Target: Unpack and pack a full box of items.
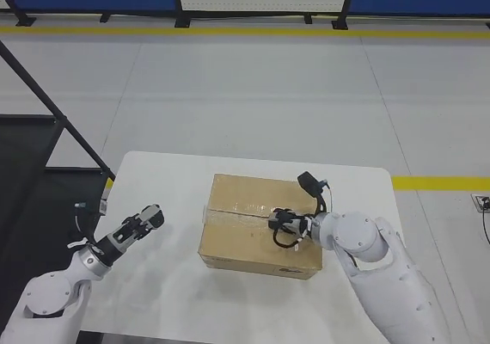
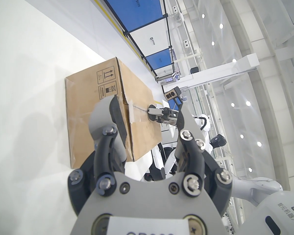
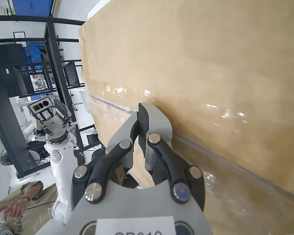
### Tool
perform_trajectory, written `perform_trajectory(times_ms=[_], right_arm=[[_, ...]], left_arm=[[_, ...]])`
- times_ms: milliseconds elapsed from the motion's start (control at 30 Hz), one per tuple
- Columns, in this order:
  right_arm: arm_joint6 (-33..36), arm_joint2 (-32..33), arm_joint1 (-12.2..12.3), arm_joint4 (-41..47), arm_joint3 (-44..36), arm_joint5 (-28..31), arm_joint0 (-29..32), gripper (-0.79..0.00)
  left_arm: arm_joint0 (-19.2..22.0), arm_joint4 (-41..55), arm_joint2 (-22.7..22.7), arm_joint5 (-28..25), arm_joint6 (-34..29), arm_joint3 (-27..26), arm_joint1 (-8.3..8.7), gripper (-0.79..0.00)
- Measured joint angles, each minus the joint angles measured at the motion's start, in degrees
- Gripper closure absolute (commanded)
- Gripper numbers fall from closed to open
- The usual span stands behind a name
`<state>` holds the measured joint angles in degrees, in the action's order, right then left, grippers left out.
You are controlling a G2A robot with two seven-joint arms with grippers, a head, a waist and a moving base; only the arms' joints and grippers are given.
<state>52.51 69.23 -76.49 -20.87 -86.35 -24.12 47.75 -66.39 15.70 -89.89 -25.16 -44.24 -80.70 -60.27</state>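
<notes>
right gripper (image 3: 140, 123) pinched closed on nothing, we see its tips at the tape seam (image 3: 210, 151) on top of the box (image 1: 245, 219). box sits directly under it, on the table (image 1: 168, 176). left gripper (image 2: 147, 116) spread wide, nothing held; box lies ahead of its fingers, apart.

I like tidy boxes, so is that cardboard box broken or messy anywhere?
A little. The cardboard box looks worn: its side is creased and its edges ragged in the left wrist view, and the clear tape along the top seam is wrinkled. It is closed, and nothing has spilled on the table.
</notes>
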Motion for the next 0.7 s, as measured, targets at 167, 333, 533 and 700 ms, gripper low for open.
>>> perform_trajectory(times_ms=[167,333,533,700], right_arm=[[-0.11,3.96,1.06,-0.82,-3.48,-1.41,3.62,0.000],[-0.38,7.55,1.90,-0.49,-5.64,-1.95,6.57,0.000],[-0.73,12.68,2.85,2.14,-7.86,-0.56,10.59,0.000],[-1.43,17.06,3.54,5.20,-9.68,0.87,14.15,0.000]], left_arm=[[0.30,-0.23,0.39,0.07,-0.18,-0.13,0.05,-0.493],[0.52,-0.41,0.69,0.08,-0.30,-0.24,0.12,-0.493],[0.71,-0.34,0.92,0.14,-0.64,-0.16,0.22,-0.499],[0.93,-0.51,1.09,0.20,-0.98,-0.14,0.32,-0.493]])
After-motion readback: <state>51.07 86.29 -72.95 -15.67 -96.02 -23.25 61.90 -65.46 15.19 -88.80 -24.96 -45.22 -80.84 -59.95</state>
